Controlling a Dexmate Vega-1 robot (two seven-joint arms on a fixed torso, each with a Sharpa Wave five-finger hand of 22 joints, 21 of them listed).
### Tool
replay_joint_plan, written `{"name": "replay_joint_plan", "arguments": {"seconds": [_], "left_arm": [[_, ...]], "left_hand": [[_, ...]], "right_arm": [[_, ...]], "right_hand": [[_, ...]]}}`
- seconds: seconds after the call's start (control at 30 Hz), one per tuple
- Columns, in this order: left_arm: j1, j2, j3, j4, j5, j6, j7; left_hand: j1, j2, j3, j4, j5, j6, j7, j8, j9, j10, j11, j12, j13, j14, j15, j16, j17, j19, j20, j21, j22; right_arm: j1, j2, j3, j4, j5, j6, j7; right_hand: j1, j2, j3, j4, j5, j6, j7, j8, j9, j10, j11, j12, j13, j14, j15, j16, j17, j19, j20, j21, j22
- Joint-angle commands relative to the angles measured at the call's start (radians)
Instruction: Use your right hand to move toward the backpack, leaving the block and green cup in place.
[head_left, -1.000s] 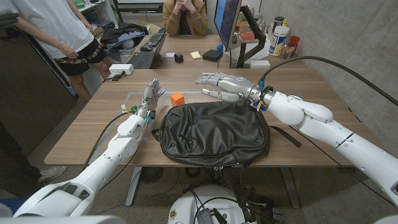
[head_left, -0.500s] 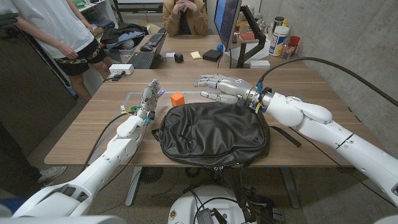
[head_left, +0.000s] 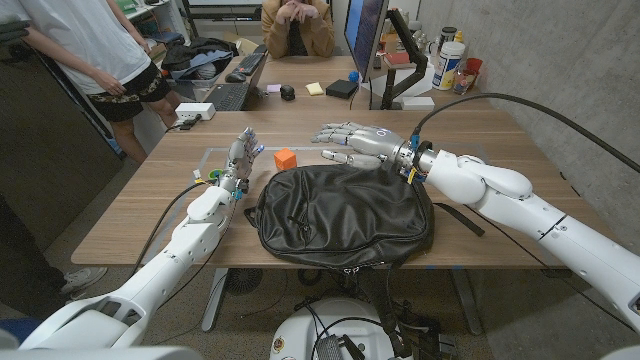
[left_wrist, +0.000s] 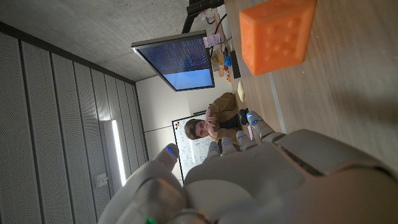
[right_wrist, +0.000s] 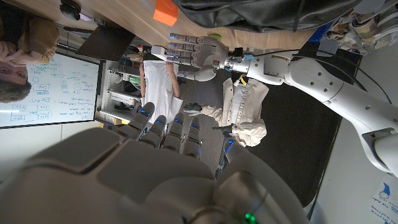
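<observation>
A person in a white shirt (head_left: 85, 45) stands at the counter's (head_left: 130, 210) far left corner. The left robot hand (head_left: 240, 155) stands on edge, fingers spread, holding nothing. Just beside it sits the orange block (head_left: 285, 158), close to the black backpack's (head_left: 345, 212) back edge. The right robot hand (head_left: 352, 138) hovers over that edge, fingers apart and empty. Behind are a keyboard (head_left: 228, 95), a monitor (head_left: 365, 30), bottles (head_left: 450, 62) and a seated person (head_left: 297, 25). A whiteboard's (right_wrist: 50, 90) writing is too small to read.
</observation>
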Motion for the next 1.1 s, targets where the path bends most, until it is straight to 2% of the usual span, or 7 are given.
{"name": "replay_joint_plan", "arguments": {"seconds": [0.03,0.43,1.1], "left_arm": [[0.001,0.002,-0.001,0.001,0.001,0.0,0.001],[0.008,0.008,-0.004,-0.01,-0.001,0.001,0.002],[0.031,0.017,-0.009,-0.038,-0.003,0.001,0.012]], "left_hand": [[-0.011,0.089,0.006,0.0,0.0,-0.019,-0.009,-0.002,0.002,-0.011,0.002,0.004,0.003,-0.034,-0.043,0.001,0.003,0.005,-0.044,-0.003,0.006],[-0.012,0.089,0.004,0.0,0.001,-0.019,-0.007,-0.002,0.002,-0.009,0.001,0.005,0.003,-0.033,-0.042,0.001,0.003,0.006,-0.044,-0.005,0.006],[-0.013,0.089,0.002,0.001,0.001,-0.019,-0.009,-0.003,0.002,-0.009,0.001,0.004,0.003,-0.033,-0.043,0.001,0.003,0.007,-0.044,-0.008,0.006]], "right_arm": [[0.007,-0.002,-0.014,0.008,-0.01,-0.005,0.008],[-0.001,-0.011,-0.018,-0.011,-0.028,-0.027,0.017],[-0.008,-0.024,-0.027,-0.038,-0.059,-0.05,0.032]], "right_hand": [[0.01,0.051,0.008,-0.001,0.002,0.008,-0.003,0.004,0.004,0.0,-0.001,0.002,0.005,-0.003,-0.077,0.0,0.004,0.002,-0.081,-0.001,0.004],[0.024,0.055,0.014,-0.012,0.003,0.0,-0.002,0.0,0.004,-0.006,0.0,0.0,0.005,-0.006,-0.074,-0.002,0.001,0.001,-0.08,-0.007,0.004],[0.03,0.055,0.01,-0.019,0.0,-0.003,-0.004,0.0,0.005,-0.01,-0.002,0.0,0.005,-0.009,-0.076,0.0,0.003,0.001,-0.079,-0.014,0.005]]}}
